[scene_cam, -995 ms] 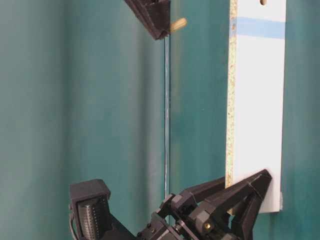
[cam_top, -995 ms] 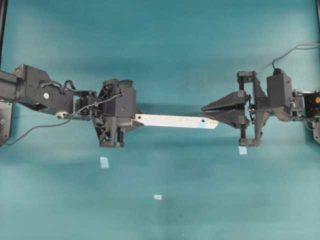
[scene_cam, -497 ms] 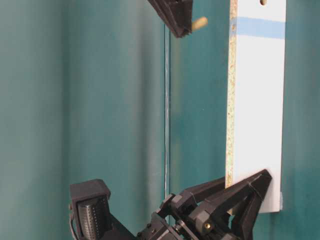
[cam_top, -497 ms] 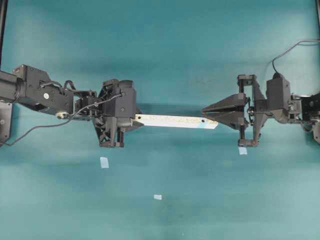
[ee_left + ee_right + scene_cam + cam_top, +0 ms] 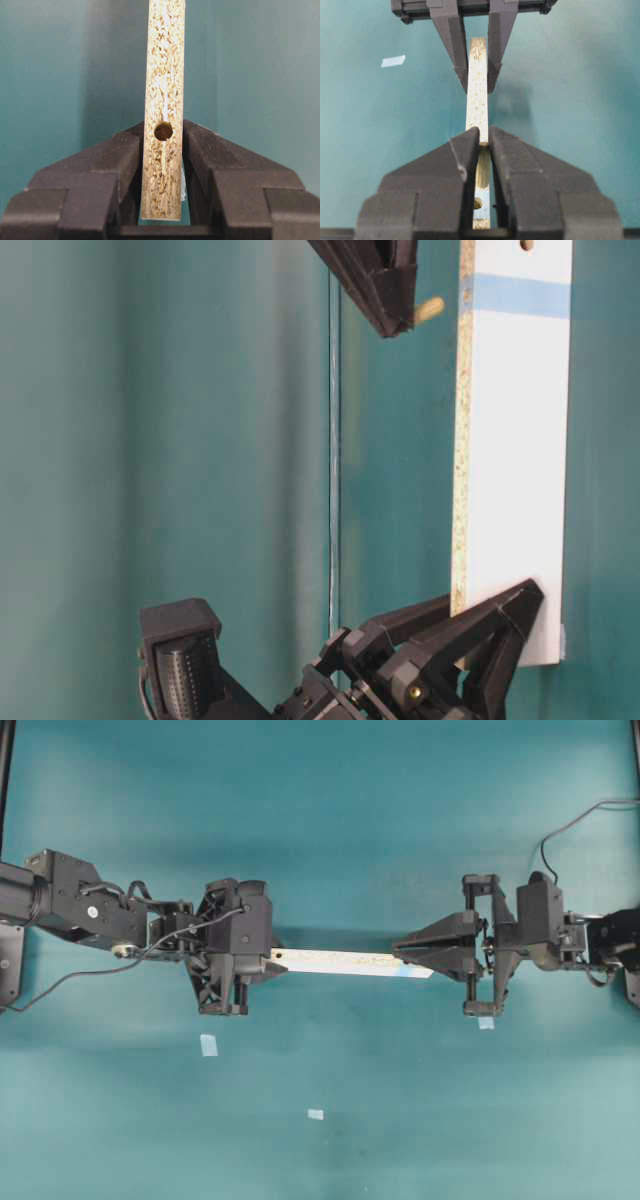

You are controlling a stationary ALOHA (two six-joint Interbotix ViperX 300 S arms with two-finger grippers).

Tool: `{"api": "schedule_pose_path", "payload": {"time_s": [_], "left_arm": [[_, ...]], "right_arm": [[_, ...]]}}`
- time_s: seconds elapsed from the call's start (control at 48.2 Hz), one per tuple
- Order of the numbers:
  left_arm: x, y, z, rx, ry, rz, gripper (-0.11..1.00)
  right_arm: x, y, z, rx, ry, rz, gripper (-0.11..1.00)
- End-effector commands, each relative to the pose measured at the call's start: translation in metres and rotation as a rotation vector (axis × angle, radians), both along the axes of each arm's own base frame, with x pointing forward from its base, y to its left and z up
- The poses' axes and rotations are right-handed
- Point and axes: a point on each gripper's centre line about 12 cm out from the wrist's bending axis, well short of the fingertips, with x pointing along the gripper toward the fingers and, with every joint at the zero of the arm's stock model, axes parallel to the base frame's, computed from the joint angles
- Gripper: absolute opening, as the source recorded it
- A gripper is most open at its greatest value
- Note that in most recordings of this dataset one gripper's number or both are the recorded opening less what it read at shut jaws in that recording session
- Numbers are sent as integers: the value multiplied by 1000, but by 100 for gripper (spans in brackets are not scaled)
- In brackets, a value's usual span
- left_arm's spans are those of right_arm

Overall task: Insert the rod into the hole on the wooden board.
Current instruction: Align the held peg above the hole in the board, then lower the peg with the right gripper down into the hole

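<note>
The wooden board [image 5: 340, 962] stands on the table, narrow edge up. My left gripper [image 5: 265, 963] is shut on its plain end, and the dark hole [image 5: 163, 131] shows between the fingers [image 5: 115, 150]. My right gripper [image 5: 398, 948] is shut on the rod [image 5: 483, 170] and hovers over the blue-patched end. In the right wrist view the hole [image 5: 477, 203] lies on the blue patch, just behind the rod. From table level the rod [image 5: 430, 308] points at the board's speckled edge [image 5: 461, 440] beside the blue patch [image 5: 520, 295], with a small gap between them.
Three small pale-blue squares lie on the teal table [image 5: 420, 1120]: one below the left gripper [image 5: 208, 1044], one nearer the front [image 5: 315, 1114], one under the right gripper's frame [image 5: 485, 1022]. A cable [image 5: 585, 815] runs off at the back right.
My right gripper has moved left along the board with the rod, and the rod has come closer to the board's edge. The left gripper and board have stayed still.
</note>
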Motion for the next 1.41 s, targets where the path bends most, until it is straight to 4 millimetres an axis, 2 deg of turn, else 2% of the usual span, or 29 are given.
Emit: {"api": "schedule_pose_path", "payload": {"time_s": [0.0, 1.389], "left_arm": [[2, -1, 7, -1, -22, -2, 33], [1, -1, 6, -3, -17, 0, 33]], "right_arm": [[2, 0, 4, -1, -21, -1, 10], [-3, 5, -8, -1, 26, 16, 10]]}}
